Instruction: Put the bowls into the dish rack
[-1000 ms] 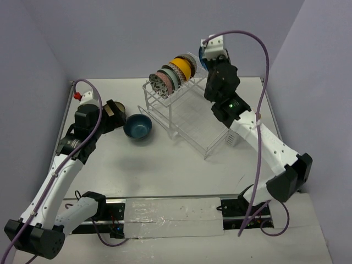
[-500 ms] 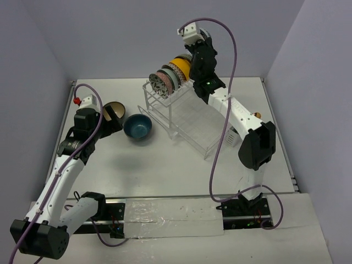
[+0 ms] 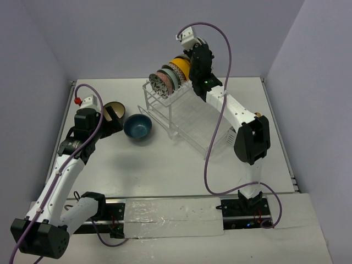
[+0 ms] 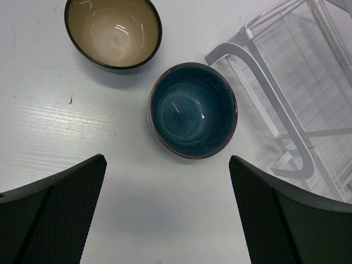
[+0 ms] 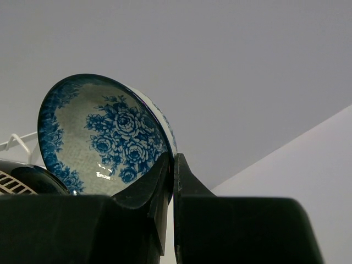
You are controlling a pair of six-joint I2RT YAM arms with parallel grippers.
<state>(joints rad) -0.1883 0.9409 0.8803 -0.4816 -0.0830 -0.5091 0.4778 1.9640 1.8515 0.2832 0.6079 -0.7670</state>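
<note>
The right tool point(image 5: 173, 159) is pressed together on the rim of a floral bowl point(image 5: 104, 137), pinching it between its two fingers; the bowl is held tilted on edge, its white inside with blue flowers facing the wrist camera. From above, this arm reaches high over the far end of the rack point(image 3: 187, 118), just beside the yellow bowl next to last in a row of bowls point(image 3: 170, 74) standing on edge in the upper shelf. The held bowl is mostly hidden there, so whether it touches the rack cannot be told. The left tool point(image 4: 166, 160) is spread wide and holds nothing, hanging above the desk point(image 3: 165, 165) left of the rack. Below it a blue bowl point(image 4: 192, 110) sits upright on the desk, close to the rack's white frame, and a brown bowl point(image 4: 113, 30) with a cream inside sits upright just beside it, the two apart.
</note>
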